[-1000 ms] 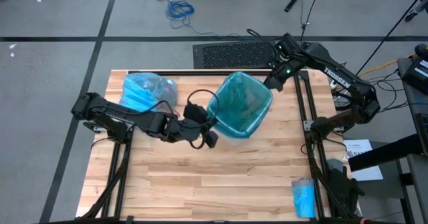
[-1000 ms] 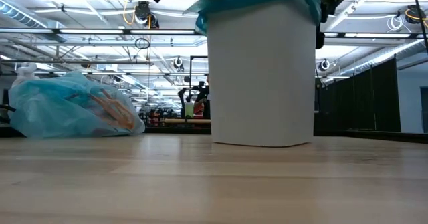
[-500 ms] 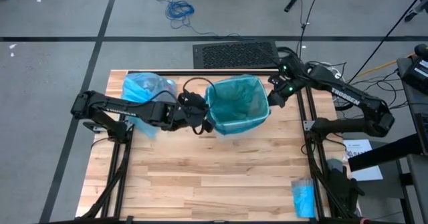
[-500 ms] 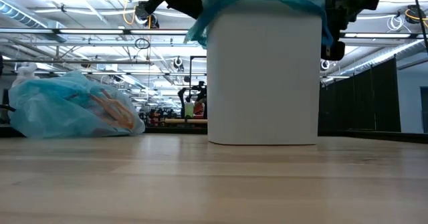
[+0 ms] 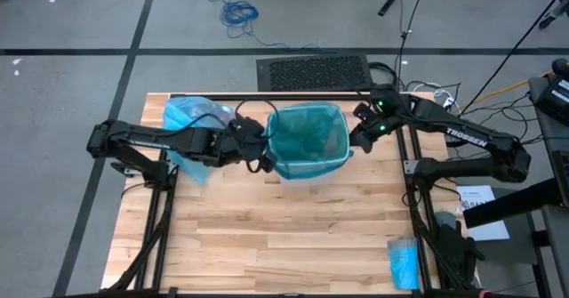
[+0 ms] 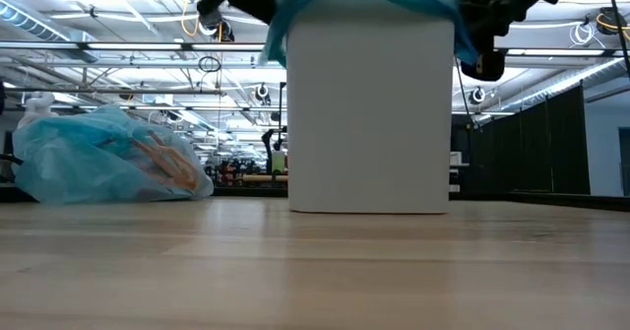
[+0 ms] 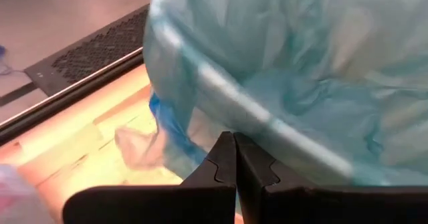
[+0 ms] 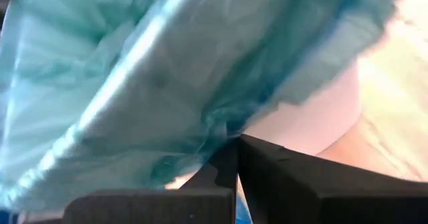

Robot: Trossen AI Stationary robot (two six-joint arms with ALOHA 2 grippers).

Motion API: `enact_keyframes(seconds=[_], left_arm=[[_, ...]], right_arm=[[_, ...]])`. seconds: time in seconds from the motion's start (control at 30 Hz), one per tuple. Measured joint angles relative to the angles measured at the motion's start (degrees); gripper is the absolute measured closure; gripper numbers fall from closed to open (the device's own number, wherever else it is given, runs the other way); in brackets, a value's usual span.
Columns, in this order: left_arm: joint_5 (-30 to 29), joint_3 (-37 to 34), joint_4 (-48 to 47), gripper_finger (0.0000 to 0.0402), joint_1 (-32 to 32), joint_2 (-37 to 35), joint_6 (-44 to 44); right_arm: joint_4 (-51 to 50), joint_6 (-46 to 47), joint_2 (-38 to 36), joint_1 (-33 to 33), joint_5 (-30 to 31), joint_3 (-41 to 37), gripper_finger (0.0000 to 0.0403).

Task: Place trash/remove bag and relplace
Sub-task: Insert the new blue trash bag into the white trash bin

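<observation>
Both grippers, left (image 5: 256, 152) at the bin's (image 6: 369, 113) nine o'clock, right (image 5: 360, 131) at three, are closed pinching the liner's (image 5: 307, 140) overhang.

The wooden table (image 5: 267, 236) carries a white bin (image 6: 369, 113) (teal-lined), a filled blue bag (image 5: 191, 120) and a blue roll (image 5: 403, 262).

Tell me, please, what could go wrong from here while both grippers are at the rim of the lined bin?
1. The left gripper and right gripper, both shut, sit at opposite sides of the white bin; uneven pulls could tip or slide it.
2. The teal liner looks pinched at the rim and might tear or slip off.
3. The filled blue bag lies near the left arm, which could snag it.
</observation>
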Motion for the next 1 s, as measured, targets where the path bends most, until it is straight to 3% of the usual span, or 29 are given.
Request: enact_keyframes(seconds=[0.43, 0.77, 1.0], left_arm=[[-0.9, 0.0, -2.4, 0.0401, -3.6, -2.5, -0.2], [-1.1, 0.0, -3.4, 0.0401, -6.0, -4.7, -0.2], [-1.1, 0.1, -3.1, 0.0401, -7.3, -5.4, -0.2]], right_arm=[[0.5, 4.0, -1.8, -2.2, 6.8, 0.1, 0.0403], [0.7, 8.6, -11.7, -2.1, 10.5, 0.1, 0.0388], [0.6, 13.8, -15.8, 4.6, 13.9, -0.3, 0.0401]])
